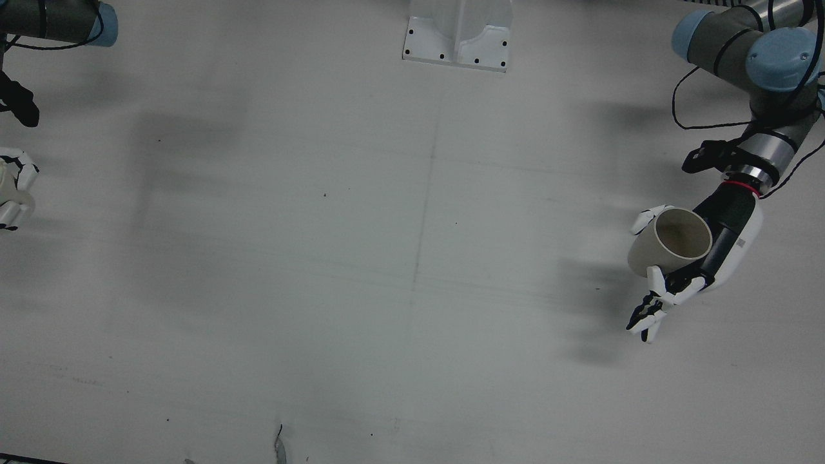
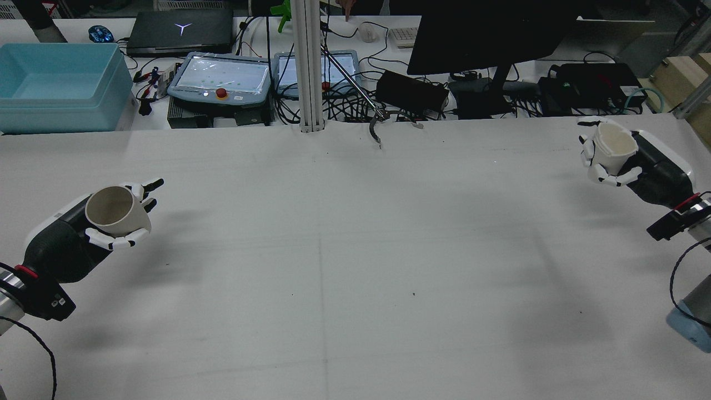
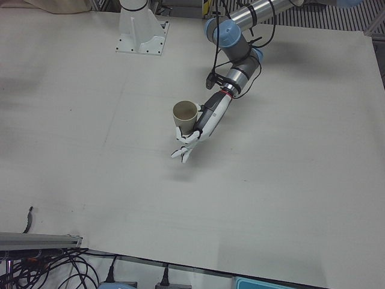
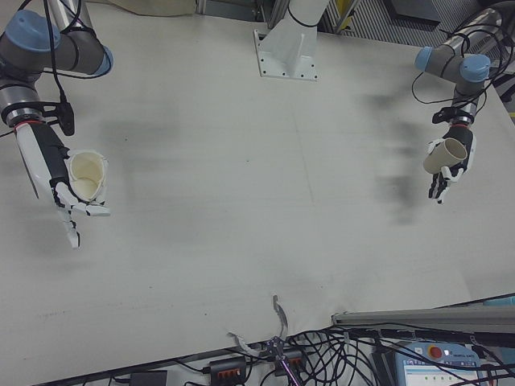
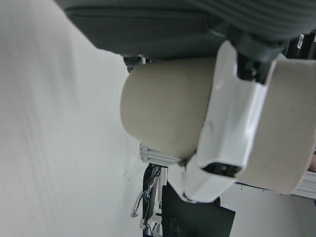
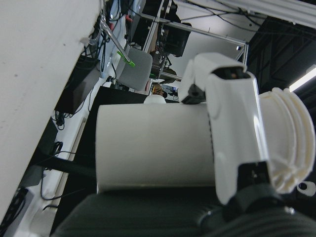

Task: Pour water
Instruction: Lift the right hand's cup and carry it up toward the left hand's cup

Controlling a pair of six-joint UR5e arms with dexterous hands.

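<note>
The left hand point(image 2: 94, 233) is gripping a beige cup point(image 2: 115, 210) above the near left side of the table point(image 2: 355, 266), the cup's mouth tipping up and slightly inward. Farther back on the right, the right hand point(image 2: 630, 164) is clasping a white cup point(image 2: 612, 146), roughly upright. The two cups are sitting well apart, so pouring likely calls for both arms closing across the bare middle; nothing is standing between them. Whether either is holding water I cannot tell. Beyond the far edge, a blue bin point(image 2: 58, 86) and monitors are lying clear.
</note>
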